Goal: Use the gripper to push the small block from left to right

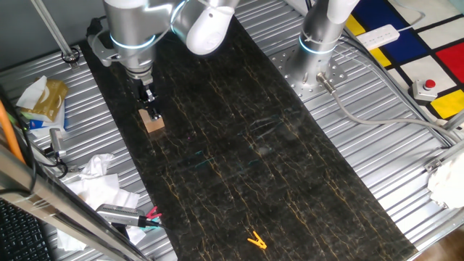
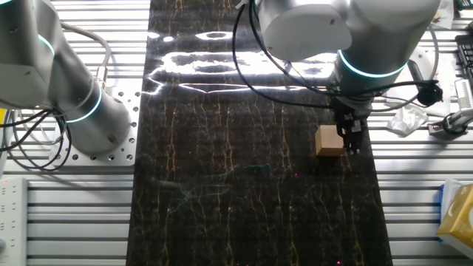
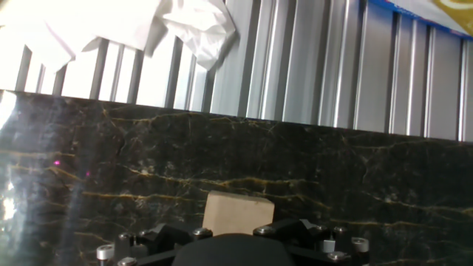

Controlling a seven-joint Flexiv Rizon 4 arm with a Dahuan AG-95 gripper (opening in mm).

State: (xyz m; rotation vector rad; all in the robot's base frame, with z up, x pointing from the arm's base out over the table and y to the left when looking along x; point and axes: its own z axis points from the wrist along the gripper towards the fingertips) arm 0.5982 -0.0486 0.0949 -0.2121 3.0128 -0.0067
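Contact is not yet made: my hand [image 1: 148,97] is raised above the surface near the small block [image 1: 153,122], which sits near one long edge of the dark marbled mat [image 1: 239,145] on the ribbed metal worktop [image 1: 377,123]. In the other fixed view the hand [image 2: 349,139] stands at the side of the block [image 2: 329,140] that faces the mat's near edge, with the broad run of the mat open beyond the block. My fingers have nothing between them; the block is outside them, not gripped. Whether they are open or fully closed I cannot tell. From the hand view the block [image 3: 238,214] shows just ahead of my knuckles, square-on and upright.

I judge this to be before the start of the push, with the block's whole journey across the mat yet to be made. The next move calls for lowering the hand, then a steady, level slide across the mat's width, keeping the fingertips low against the block's face and centred so the cube does not pivot and slip off to one side. An orange clip [image 1: 256,240] lies well apart, near the mat's far end, out of the path.
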